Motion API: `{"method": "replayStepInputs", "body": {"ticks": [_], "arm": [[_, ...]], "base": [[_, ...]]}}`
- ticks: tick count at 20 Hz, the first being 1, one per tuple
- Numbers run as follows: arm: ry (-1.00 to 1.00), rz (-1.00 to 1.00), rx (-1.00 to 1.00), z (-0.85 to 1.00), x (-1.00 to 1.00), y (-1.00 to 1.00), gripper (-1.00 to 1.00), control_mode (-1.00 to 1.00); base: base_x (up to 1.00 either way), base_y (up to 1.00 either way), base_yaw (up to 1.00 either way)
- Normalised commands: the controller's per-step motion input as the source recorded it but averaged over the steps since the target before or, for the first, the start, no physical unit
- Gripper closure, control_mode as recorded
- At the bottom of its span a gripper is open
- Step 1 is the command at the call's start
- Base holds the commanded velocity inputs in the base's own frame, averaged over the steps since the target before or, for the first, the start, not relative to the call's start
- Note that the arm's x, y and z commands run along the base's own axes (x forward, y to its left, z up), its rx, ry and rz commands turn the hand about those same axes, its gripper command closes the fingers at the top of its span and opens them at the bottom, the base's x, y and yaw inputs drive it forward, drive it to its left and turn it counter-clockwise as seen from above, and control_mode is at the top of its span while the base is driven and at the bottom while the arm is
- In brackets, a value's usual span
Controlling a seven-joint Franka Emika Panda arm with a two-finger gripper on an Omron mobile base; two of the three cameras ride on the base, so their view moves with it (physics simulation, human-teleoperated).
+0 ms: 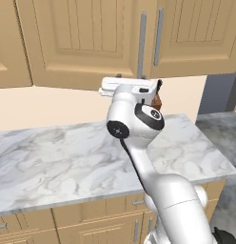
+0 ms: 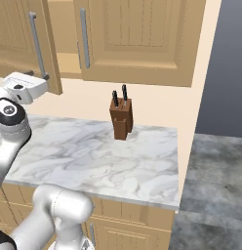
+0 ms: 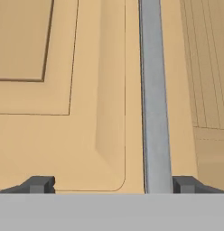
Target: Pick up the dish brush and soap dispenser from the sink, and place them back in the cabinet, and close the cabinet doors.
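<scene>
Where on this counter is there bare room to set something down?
The counter is bare nearly all over: the whole stretch left of and in front of the knife block. It is tight only at the back by that block.

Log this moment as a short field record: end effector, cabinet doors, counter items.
end effector: open, raised at the wall cabinet, facing a door front
tall light tan panelled cabinet doors: left one stands ajar in the right base view
long vertical silver bar handle: close ahead, between the fingertips, nearer one side
white marbled countertop: carries a brown wooden knife block with black handles
</scene>
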Motion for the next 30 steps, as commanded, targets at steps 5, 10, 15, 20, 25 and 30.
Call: {"method": "replayStepInputs", "body": {"ticks": [5,10,15,20,25,30], "arm": [[0.00,0.01,0.00,-0.18,0.42,-0.10,-1.00,-1.00],[0.00,0.03,0.00,-0.18,0.47,-0.10,-1.00,-1.00],[0.00,0.04,0.00,-0.20,0.42,-0.10,-1.00,-1.00],[0.00,0.05,0.00,-0.16,0.40,-0.08,-1.00,-1.00],[0.00,0.05,0.00,-0.13,0.38,-0.06,-1.00,-1.00],[0.00,0.05,0.00,-0.12,0.37,-0.03,-1.00,-1.00]], "base": [[0.00,0.00,0.00],[0.00,0.00,0.00],[0.00,0.00,0.00],[0.00,0.00,0.00],[0.00,0.00,0.00],[0.00,0.00,0.00]]}}
